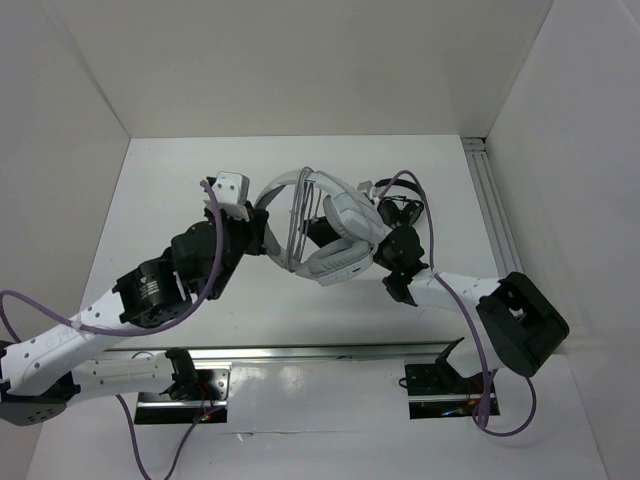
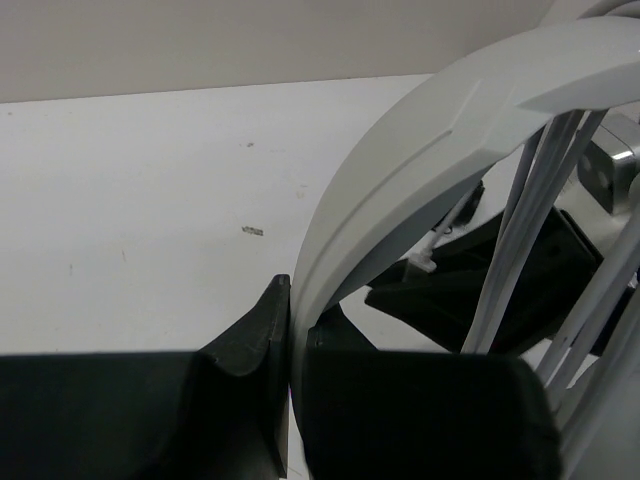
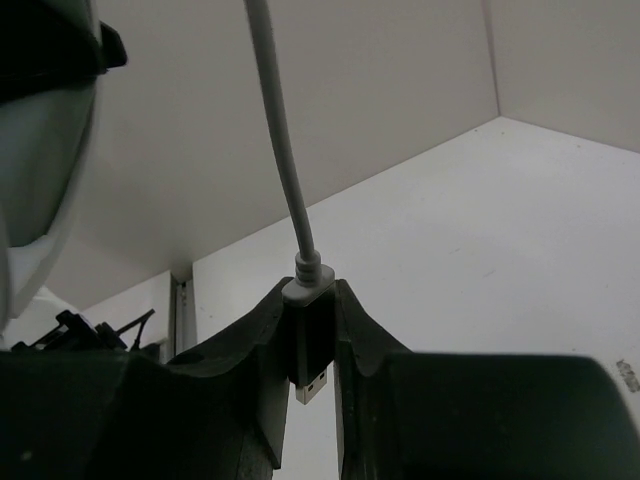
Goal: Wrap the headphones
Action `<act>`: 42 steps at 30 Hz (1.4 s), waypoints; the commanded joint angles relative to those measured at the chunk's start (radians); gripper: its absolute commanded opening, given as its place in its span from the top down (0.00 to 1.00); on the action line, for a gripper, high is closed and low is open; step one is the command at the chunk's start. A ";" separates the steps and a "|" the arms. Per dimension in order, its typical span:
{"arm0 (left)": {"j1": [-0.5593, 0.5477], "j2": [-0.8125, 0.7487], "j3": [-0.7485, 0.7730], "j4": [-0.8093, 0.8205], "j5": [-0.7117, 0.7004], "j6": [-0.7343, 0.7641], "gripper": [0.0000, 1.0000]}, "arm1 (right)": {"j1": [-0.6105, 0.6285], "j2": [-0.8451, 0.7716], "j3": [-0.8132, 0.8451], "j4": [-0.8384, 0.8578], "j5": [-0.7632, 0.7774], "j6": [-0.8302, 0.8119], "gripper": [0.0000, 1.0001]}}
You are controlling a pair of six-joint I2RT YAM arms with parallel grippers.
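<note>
The light grey headphones [image 1: 335, 240] hang above the table's middle, with several turns of their thin grey cable [image 1: 297, 215] across the headband. My left gripper [image 1: 262, 235] is shut on the headband [image 2: 420, 150], which runs up between its jaws [image 2: 295, 320]; cable strands [image 2: 530, 220] cross to the right. My right gripper [image 1: 388, 252] reaches in behind the ear cups. In the right wrist view it [image 3: 312, 300] is shut on the cable's USB plug [image 3: 312, 335], and the cable [image 3: 280, 130] rises straight up from it. An ear cup [image 3: 40, 170] shows at the left edge.
Smaller black headphones [image 1: 402, 208] lie on the table behind my right gripper. An aluminium rail [image 1: 495, 215] runs along the right wall, and another [image 1: 320, 352] crosses in front by the arm bases. White walls enclose the table on three sides.
</note>
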 commanded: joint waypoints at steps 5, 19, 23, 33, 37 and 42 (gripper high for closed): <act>0.021 0.099 0.069 0.042 -0.188 -0.238 1.00 | 0.032 0.019 -0.087 0.186 -0.025 0.138 1.00; 0.224 0.141 -0.136 0.147 0.041 -0.431 1.00 | 0.063 0.137 -0.162 0.300 -0.100 0.285 0.83; 0.268 0.098 -0.202 0.220 0.119 -0.378 1.00 | 0.063 0.219 -0.188 0.450 -0.112 0.339 0.68; 0.268 -0.006 -0.218 0.292 0.182 -0.206 1.00 | 0.044 0.250 -0.128 0.406 -0.161 0.307 0.52; 0.288 -0.026 -0.199 0.271 0.182 -0.174 1.00 | 0.026 0.250 -0.128 0.427 -0.172 0.307 0.46; 0.308 -0.035 -0.178 0.231 0.191 -0.143 1.00 | 0.008 0.206 -0.164 0.423 -0.172 0.307 0.38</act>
